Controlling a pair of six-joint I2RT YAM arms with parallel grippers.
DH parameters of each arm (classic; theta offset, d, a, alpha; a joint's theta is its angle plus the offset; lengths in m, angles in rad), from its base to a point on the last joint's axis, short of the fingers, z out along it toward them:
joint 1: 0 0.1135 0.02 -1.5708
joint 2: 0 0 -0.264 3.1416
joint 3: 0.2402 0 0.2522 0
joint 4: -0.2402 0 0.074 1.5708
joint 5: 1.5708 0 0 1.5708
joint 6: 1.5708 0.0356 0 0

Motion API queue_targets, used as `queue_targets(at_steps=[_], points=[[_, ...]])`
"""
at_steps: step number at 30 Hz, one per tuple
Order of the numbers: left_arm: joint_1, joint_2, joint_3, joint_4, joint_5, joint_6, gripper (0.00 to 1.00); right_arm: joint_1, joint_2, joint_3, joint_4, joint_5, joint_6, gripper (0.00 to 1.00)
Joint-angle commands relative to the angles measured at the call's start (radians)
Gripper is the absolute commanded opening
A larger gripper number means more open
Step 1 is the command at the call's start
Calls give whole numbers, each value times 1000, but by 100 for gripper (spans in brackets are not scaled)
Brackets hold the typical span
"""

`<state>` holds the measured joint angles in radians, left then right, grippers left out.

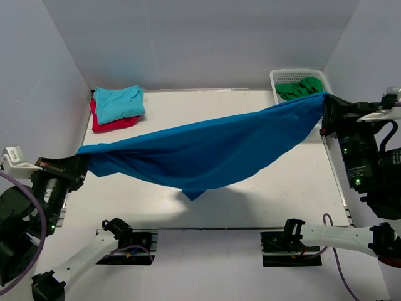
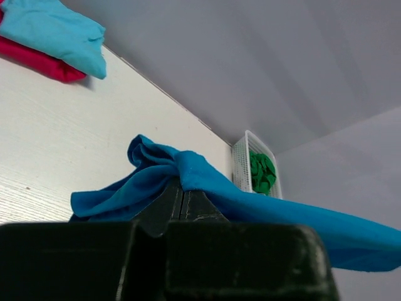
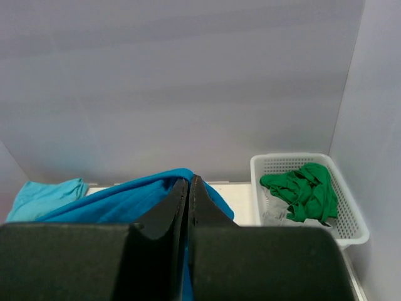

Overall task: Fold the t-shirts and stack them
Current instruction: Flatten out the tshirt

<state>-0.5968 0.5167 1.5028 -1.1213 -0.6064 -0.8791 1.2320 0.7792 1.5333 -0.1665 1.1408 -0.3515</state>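
Observation:
A royal-blue t-shirt [image 1: 207, 153] hangs stretched in the air across the table, sagging to a point near the front. My left gripper [image 1: 80, 157] is shut on its left end, bunched cloth [image 2: 160, 172] over the fingertips. At the far right my right gripper [image 1: 326, 106] is shut on the other end [image 3: 131, 197]. A folded turquoise t-shirt [image 1: 119, 102] lies on a red t-shirt [image 1: 111, 124] at the back left, also seen as the turquoise one [image 2: 59, 31] over the red one [image 2: 37, 59].
A white basket [image 1: 280, 77] with green cloth [image 1: 301, 88] stands at the back right corner; the basket [image 3: 351, 229] and green cloth [image 3: 304, 188] show in the right wrist view too. Grey walls close in the table [image 1: 188, 110] on three sides.

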Motion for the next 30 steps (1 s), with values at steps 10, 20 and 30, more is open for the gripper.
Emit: queue_targets(at_steps=[10, 20, 30], points=[[8, 89, 63, 106, 71, 71, 0, -3, 92, 54, 245, 33, -197, 0], [8, 244, -30, 235, -53, 104, 0, -12, 199, -166, 631, 131, -417, 0], [-1, 334, -130, 285, -194, 86, 0, -124, 265, -360, 593, 125, -193, 0]])
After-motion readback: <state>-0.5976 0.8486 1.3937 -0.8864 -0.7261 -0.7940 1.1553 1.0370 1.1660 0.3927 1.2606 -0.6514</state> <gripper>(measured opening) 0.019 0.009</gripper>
